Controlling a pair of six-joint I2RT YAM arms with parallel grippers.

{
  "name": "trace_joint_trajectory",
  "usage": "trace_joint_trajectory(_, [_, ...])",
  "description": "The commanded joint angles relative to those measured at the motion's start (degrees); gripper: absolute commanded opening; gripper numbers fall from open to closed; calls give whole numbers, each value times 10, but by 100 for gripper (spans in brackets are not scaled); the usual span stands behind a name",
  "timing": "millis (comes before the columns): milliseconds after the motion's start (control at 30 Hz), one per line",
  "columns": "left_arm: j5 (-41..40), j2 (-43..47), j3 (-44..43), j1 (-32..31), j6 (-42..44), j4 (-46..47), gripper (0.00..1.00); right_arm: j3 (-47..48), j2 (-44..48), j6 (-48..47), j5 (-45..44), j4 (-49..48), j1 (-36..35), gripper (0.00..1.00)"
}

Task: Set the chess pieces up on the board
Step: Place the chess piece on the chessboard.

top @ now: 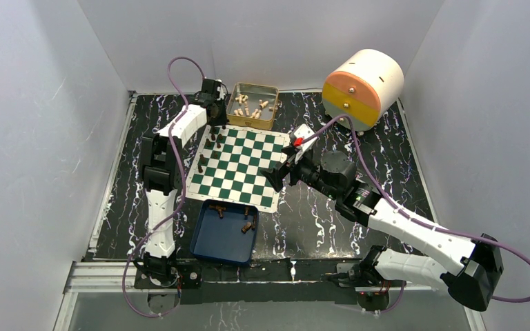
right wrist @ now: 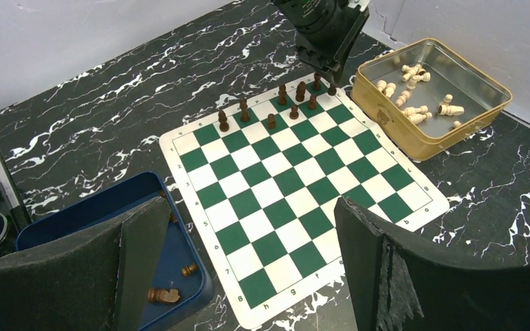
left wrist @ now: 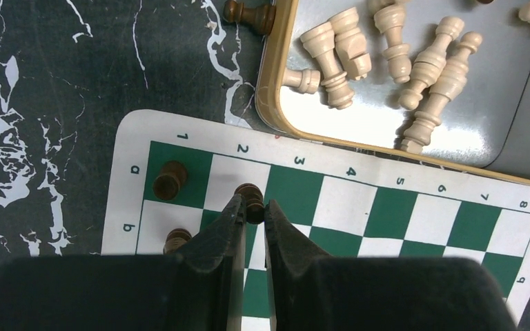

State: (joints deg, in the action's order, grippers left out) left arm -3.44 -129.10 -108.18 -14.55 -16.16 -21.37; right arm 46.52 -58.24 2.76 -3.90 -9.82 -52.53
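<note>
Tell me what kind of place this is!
Probably a robot lab's test booth, not a home: plain white walls box in the table, two robot arms are bolted at its near edge, and a chess board lies on it.

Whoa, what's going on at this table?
Two robot arms are setting up a chess board. The left gripper is shut on a dark brown chess piece at the board's far-left corner, where other brown pieces stand. The right gripper hangs open near the board's right edge, holding nothing. Spare brown pieces lie in the blue tray; cream pieces sit in the gold tin.
</note>
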Motion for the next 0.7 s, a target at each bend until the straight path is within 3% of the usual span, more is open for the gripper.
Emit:
trace_joint_trajectory(0, [18,7,-3,12,4,9,0,30,10,-8,-10,-20,0,99])
trace_joint_trajectory(667, [34,-23,-8,16,4,12,0,28,19,-17,-20,-19,0,99])
